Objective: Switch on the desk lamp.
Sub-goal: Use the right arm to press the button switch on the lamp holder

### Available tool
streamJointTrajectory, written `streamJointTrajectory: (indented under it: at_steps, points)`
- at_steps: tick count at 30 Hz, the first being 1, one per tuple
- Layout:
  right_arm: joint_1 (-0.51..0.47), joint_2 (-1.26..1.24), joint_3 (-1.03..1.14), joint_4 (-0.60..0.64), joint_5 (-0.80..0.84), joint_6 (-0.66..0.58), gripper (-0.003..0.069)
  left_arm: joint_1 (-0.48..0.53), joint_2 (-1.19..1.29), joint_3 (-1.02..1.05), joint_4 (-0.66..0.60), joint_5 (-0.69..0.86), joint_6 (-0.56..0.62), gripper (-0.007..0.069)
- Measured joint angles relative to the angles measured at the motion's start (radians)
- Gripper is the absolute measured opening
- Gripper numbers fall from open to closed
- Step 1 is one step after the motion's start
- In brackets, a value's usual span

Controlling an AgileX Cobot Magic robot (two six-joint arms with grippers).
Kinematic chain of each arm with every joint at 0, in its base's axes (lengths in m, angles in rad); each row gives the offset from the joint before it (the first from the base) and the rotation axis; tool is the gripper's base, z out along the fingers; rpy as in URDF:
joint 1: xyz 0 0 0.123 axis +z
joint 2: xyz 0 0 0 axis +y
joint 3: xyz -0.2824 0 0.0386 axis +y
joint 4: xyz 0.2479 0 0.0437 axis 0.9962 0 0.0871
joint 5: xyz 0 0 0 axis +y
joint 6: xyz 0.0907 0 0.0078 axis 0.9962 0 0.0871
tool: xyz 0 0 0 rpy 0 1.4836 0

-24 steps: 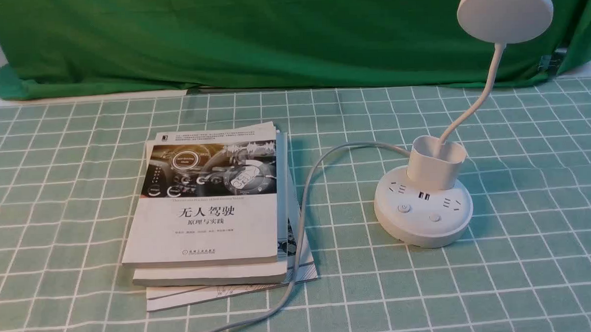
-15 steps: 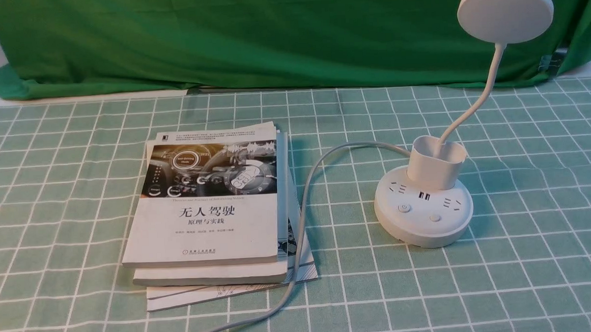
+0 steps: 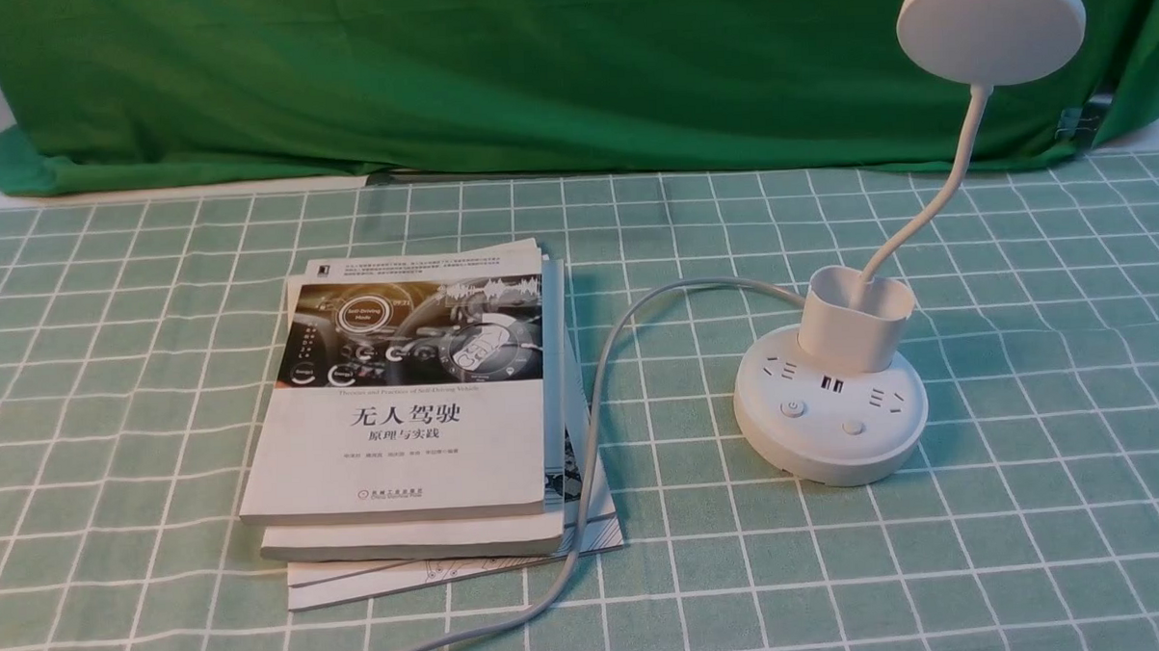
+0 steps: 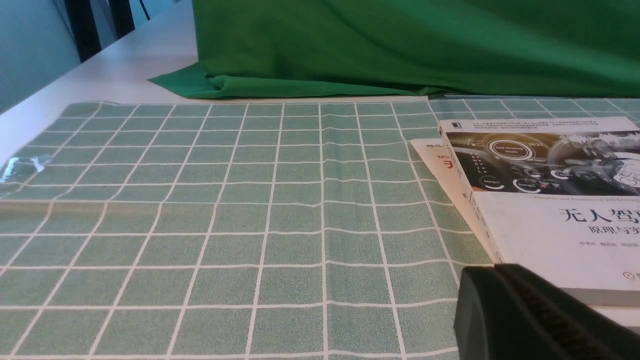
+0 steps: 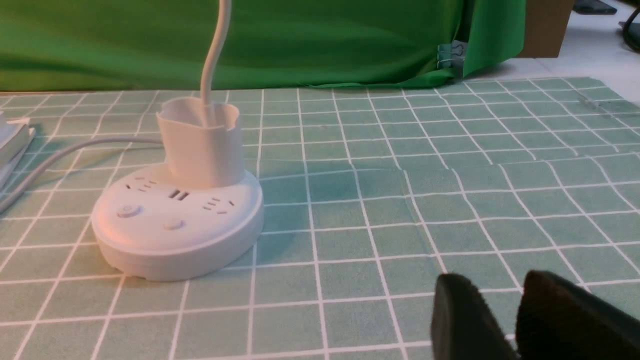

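The white desk lamp point(image 3: 831, 432) stands on the right of the checked cloth, its disc head point(image 3: 990, 24) raised on a thin neck above the cup holder point(image 3: 854, 318). Two round buttons point(image 3: 792, 409) sit on the puck base, and the head looks unlit. In the right wrist view the lamp base point(image 5: 175, 235) lies ahead of my right gripper point(image 5: 497, 285), well apart from it. That gripper's fingers stand a little apart with nothing between them. My left gripper point(image 4: 495, 268) shows as one dark mass with its tips together, close to the books point(image 4: 550, 235). Neither gripper appears in the front view.
A stack of books point(image 3: 410, 437) lies left of the lamp. The lamp's grey cord point(image 3: 597, 402) curves from the base past the books toward the near table edge. A green backdrop cloth point(image 3: 532, 77) hangs along the far side.
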Motion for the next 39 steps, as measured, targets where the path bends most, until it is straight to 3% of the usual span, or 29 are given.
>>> streamJointTrajectory:
  at_steps: [14,17,22,23,27,30,34,39]
  points:
    - [0.0,0.0,0.0,0.0,-0.001,0.012,0.0239,0.0,0.0,0.0,0.0,0.0,0.0,0.0021]
    - [0.016,0.0,0.0,0.0,-0.001,0.104,0.0239,0.0,0.0,0.0,0.001,0.0,0.0,0.0021]
    - [0.033,0.0,0.0,0.0,-0.032,0.439,0.0239,0.0,0.0,0.0,0.001,0.0,0.0,0.0021]
    - [0.033,0.0,0.0,0.001,-0.045,0.6,0.0239,0.0,0.0,0.0,0.001,0.0,0.0,0.0021]
    - [0.033,0.0,0.0,0.003,-0.056,1.021,0.0239,0.0,0.0,0.0,0.001,0.0,0.0,0.0021]
    - [0.033,0.0,0.0,0.004,-0.058,1.144,0.0239,0.0,0.0,0.0,0.001,0.0,0.0,0.0021]
    - [0.033,0.0,0.0,0.003,-0.05,1.122,0.0239,0.0,0.0,0.0,0.001,0.0,0.0,0.0021]
    - [0.034,0.0,0.0,0.009,-0.066,0.992,0.0239,0.0,0.0,0.0,0.001,0.0,0.0,0.0021]
